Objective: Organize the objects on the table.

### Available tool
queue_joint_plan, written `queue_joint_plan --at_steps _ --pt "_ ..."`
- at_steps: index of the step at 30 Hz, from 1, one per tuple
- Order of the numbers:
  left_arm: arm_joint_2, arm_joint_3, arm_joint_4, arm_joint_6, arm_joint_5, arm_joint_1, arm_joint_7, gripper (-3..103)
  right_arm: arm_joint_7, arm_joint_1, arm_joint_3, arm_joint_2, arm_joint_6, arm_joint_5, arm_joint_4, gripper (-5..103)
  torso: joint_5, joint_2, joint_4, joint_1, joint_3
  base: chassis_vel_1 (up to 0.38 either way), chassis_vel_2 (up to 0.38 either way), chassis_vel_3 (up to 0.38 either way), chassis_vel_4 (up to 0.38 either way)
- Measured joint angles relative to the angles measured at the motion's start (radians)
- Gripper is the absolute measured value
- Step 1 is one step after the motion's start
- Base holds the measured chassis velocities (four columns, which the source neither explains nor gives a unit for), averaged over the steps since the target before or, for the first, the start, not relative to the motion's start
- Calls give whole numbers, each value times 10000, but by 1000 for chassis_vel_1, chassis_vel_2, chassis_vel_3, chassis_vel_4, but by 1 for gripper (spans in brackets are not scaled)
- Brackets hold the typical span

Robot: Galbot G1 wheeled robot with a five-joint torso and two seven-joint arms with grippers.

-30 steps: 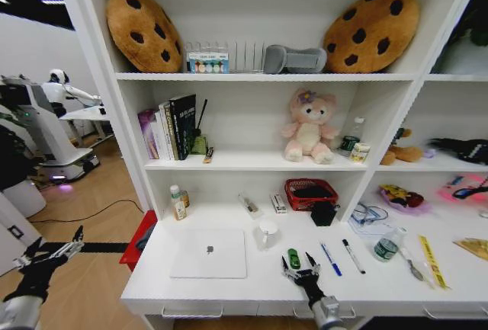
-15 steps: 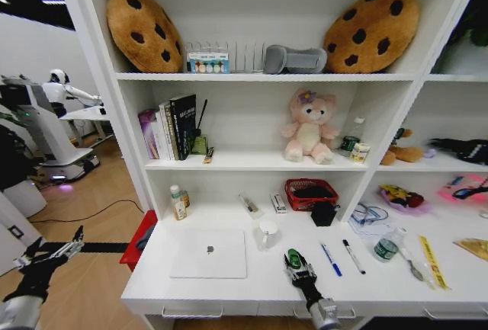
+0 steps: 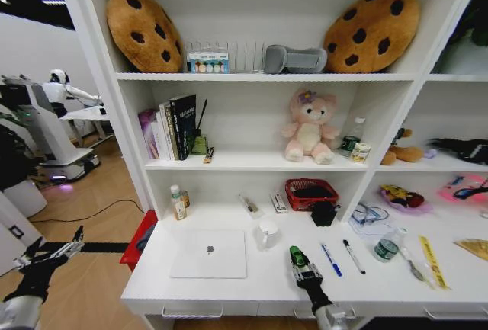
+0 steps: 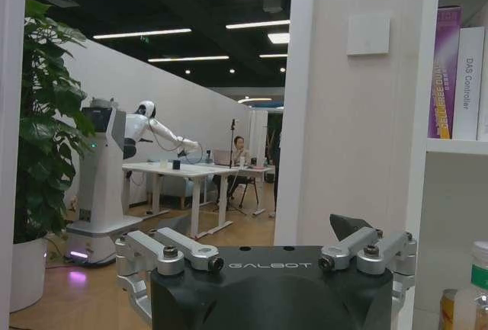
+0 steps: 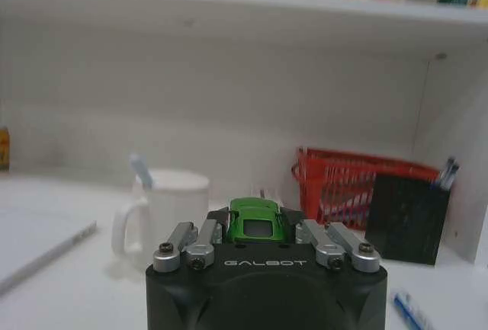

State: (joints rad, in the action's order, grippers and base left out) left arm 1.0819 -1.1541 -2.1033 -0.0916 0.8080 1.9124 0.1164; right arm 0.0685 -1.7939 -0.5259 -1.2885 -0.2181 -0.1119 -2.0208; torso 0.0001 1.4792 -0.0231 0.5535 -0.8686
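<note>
- Head view: the right gripper (image 3: pixel 300 266) is over the front part of the desk (image 3: pixel 229 288), pinching the little green toy car (image 3: pixel 294 254). Taking the silver laptop (image 3: pixel 209 254) as the landmark, the car sits to the right of it, just past the white mug (image 3: pixel 266 232). The blue pen (image 3: pixel 331 259) and black pen (image 3: pixel 353 256) lie farther from the laptop on that same side, near the gripper but not touching it. The red basket (image 3: pixel 311 193) and the black pen holder (image 3: pixel 324 213) are back toward the shelf wall, well beyond the laptop's far right corner.
- Head view again: the left gripper (image 3: pixel 52 251) is parked off the desk, out past the laptop's left edge and low over the floor, fingers spread, holding nothing.
- Left wrist view: same story, the left gripper (image 4: pixel 267 257) has its fingers splayed and empty, pointing into the room past the shelf upright.
- Right wrist view: the right gripper (image 5: pixel 263 240) is pressed in on both sides of the green toy car (image 5: pixel 255 221), and the grip looks centred. I can't tell if the car is off the desk yet.
- My take on doing this well: lift straight up first so the car doesn't drag, keep the squeeze steady since it's a small smooth thing, and swing wide of the white mug (image 5: pixel 169 211) and the pens.
</note>
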Motion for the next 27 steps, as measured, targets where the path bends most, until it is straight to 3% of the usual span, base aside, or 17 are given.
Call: queue_joint_plan --at_steps 5,7,8,9,12,14,16,18,22,23,27 --pt "0 0 0 0 0 1 0 100 212 -244 -406 407 601 -554 -1802 36 0 0 2 0 0 0 0 0 0" --pt "-1 0 0 1 0 0 -1 100 356 19 -825 1243 1342 -1687 -2810 36 0 0 2 -1 1 0 0 0 0" --pt "-1 0 0 1 0 0 -1 100 356 19 -825 1243 1342 -1687 -2810 36 0 0 2 -1 1 0 0 0 0" --pt "-2 1 0 2 0 1 -1 100 466 289 -1007 1900 1859 -2684 -3172 36 1 0 2 0 0 0 0 0 0" --pt "-2 1 -1 2 -1 0 -1 100 581 628 -1133 2503 2249 -3398 -3305 36 1 0 1 -1 1 0 0 0 0" --pt "-2 1 -2 2 -1 0 -1 100 777 1676 -1592 3793 2778 -4552 -3258 36 4 -1 7 0 -1 0 0 0 0" --pt "-2 1 -1 2 -1 1 0 100 816 1959 -1783 4193 2875 -4924 -3216 36 2 -1 6 0 -2 0 0 0 0" --pt "-2 2 -1 2 -1 0 -2 100 918 2769 -1908 5103 3107 -5930 -3077 36 1 -1 2 0 -1 0 0 0 0" --pt "-2 1 -2 2 -1 0 0 100 941 3514 -1775 5820 3284 -6627 -2902 36 0 -1 6 1 -2 0 0 0 0" --pt "-2 2 -1 2 0 0 0 100 988 3961 -1693 6158 3415 -7177 -2764 36 -1 -1 5 1 -1 0 0 0 0" --pt "-2 1 -1 2 0 0 0 100 1061 4818 -1344 6556 3608 -8008 -2349 36 1 -1 0 0 -1 0 0 0 0"
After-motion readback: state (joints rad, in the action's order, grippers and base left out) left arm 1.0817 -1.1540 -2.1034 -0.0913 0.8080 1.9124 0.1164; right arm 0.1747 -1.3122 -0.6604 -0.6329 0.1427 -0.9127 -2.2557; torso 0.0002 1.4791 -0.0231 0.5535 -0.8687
